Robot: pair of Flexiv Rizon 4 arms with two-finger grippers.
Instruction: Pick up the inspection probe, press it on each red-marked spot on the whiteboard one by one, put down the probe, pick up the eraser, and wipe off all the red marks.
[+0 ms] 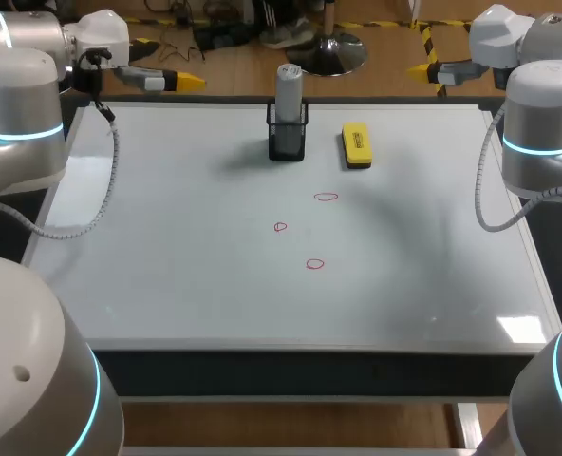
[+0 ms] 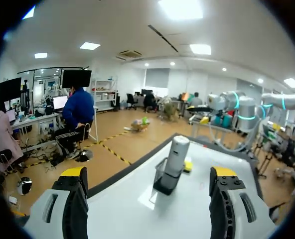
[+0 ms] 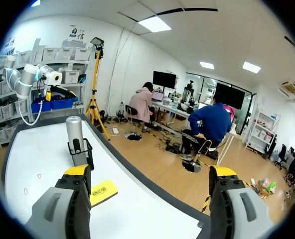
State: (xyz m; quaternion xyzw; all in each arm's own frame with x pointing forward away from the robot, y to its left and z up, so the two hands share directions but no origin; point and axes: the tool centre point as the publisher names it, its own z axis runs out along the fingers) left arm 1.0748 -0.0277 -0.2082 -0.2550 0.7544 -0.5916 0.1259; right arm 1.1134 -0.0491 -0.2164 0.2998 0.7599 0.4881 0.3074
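Head view is showing the inspection probe (image 1: pixel 290 87) standing upright in a black holder (image 1: pixel 288 141) at the far side of the whiteboard (image 1: pixel 167 256), with the yellow eraser (image 1: pixel 357 145) lying just beside it to the right. Three red marks (image 1: pixel 327 198) are sitting nearer the board's middle. Both arms are hanging past the far corners; the left gripper (image 2: pixel 148 174) and the right gripper (image 3: pixel 150 172) are each gaping wide, holding nothing.

Whiteboard (image 1: pixel 167 266): plain white, dark frame.
Red marks (image 1: pixel 315 264): three thin red outlines, mid-board.
Probe (image 1: pixel 289 84): silver-grey, far middle.
Holder (image 1: pixel 287 141): black.
Eraser (image 1: pixel 356 143): yellow top, black base, right of holder.
Left gripper (image 1: pixel 188 82), right gripper (image 1: pixel 421 69): yellow tips.
Left arm (image 1: pixel 15 114), right arm (image 1: pixel 544 123): grey-white, cyan rings.
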